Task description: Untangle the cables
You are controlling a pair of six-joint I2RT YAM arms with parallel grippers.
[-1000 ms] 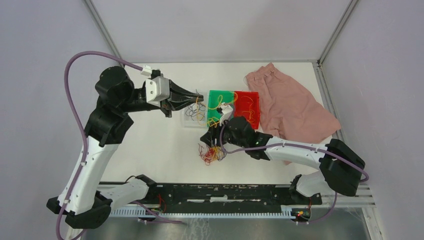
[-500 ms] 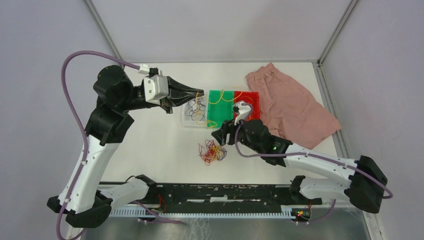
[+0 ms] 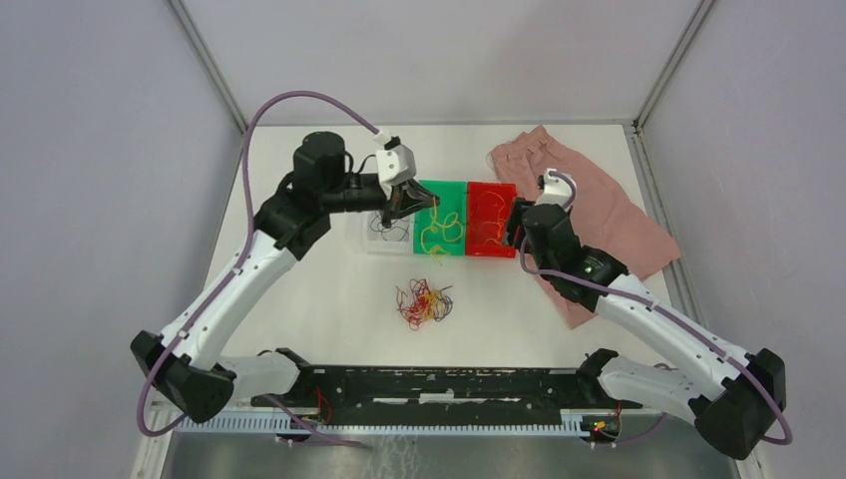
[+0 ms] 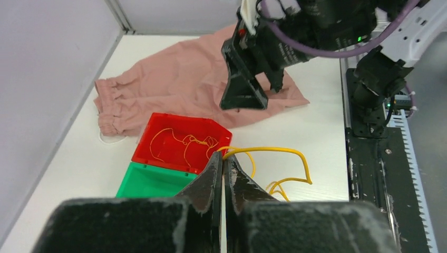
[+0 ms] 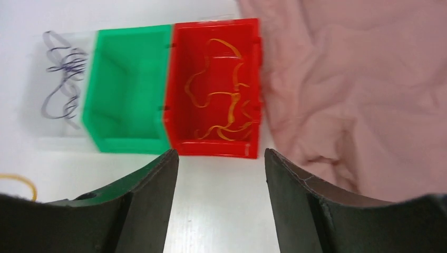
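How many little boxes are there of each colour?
Clear box: 1
Green box: 1
Red box: 1
Total: 3

This is a robotics lab test cell, not a home or a shop. A bare white surface (image 3: 329, 289) is boxed in by plain pale-grey wall panels (image 3: 90, 200) set in aluminium frame posts (image 3: 205, 60). Two white-and-black jointed robot arms, left (image 3: 239, 284) and right (image 3: 648, 314), are bolted to a black metal mounting rail (image 3: 439, 384) at the near edge. A thick lilac lead (image 3: 299, 95) loops off the left one.

The few things laid out look like staged props:
- a clear plastic bin (image 3: 374, 242), a green plastic bin (image 3: 454, 200) and a red plastic bin (image 3: 491, 192) in a row
- thin curly coloured cables (image 3: 424, 304)
- a crumpled pink cloth (image 3: 599, 215)
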